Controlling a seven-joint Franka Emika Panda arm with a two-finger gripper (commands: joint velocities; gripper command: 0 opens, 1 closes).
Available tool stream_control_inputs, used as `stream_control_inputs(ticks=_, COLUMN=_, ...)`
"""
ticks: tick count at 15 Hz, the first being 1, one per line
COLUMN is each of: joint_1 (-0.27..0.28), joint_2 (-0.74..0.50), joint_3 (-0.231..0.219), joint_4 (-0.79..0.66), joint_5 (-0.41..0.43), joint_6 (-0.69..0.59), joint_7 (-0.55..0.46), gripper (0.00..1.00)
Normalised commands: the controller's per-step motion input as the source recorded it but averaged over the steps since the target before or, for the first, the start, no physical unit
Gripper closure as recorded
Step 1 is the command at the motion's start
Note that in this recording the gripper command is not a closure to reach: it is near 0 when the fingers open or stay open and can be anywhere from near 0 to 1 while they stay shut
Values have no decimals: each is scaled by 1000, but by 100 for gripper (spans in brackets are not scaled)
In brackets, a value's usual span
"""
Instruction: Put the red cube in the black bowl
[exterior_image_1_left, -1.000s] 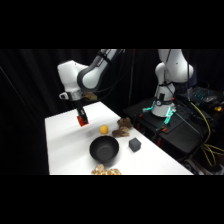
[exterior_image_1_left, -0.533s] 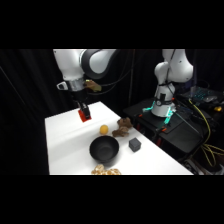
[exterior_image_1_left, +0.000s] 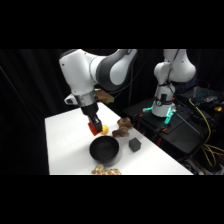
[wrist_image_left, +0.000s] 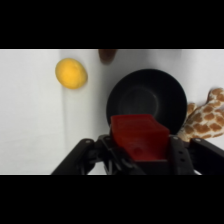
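Your gripper (wrist_image_left: 139, 152) is clamped on the small bright red cube (wrist_image_left: 138, 136), which sits between its black fingers (wrist_image_left: 177, 155) in the air, near the rim of the round matte black bowl (wrist_image_left: 150, 85). Beside the bowl you see a yellow ball (wrist_image_left: 71, 73), a spotted giraffe-patterned soft toy (wrist_image_left: 207, 120), a brown lumpy toy (exterior_image_1_left: 123, 127) and a dark grey cube (exterior_image_1_left: 134, 145) on the white table (exterior_image_1_left: 65, 145).

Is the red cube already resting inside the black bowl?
No: in the wrist view the red cube is clamped in the gripper, held above the near rim of the empty black bowl.
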Motion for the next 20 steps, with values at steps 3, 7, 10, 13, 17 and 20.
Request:
stream_control_inputs(ticks=3, joint_1=45, joint_2=8, joint_3=48, joint_4=-153, joint_5=16, joint_6=254, joint_7=76, gripper=100)
stream_control_inputs(ticks=7, joint_1=28, joint_2=153, joint_3=27, joint_4=-103, joint_5=-8, joint_6=401, joint_7=25, gripper=100)
stream_control_inputs(ticks=10, joint_1=32, joint_2=204, joint_3=2, joint_4=-42, joint_5=-46, joint_6=341, joint_7=26, gripper=100)
stream_control_inputs(ticks=13, joint_1=55, joint_2=123, joint_3=-9, joint_4=-10, joint_5=-68, joint_6=172, joint_7=39, gripper=0)
stream_control_inputs(ticks=17, joint_1=98, joint_2=-113, joint_3=-57, joint_4=6, joint_5=-128, joint_6=-74, joint_7=109, gripper=0)
stream_control_inputs(ticks=20, joint_1=106, joint_2=-440, joint_3=-67, joint_4=-83, joint_5=-136, joint_6=-282, joint_7=152, gripper=0)
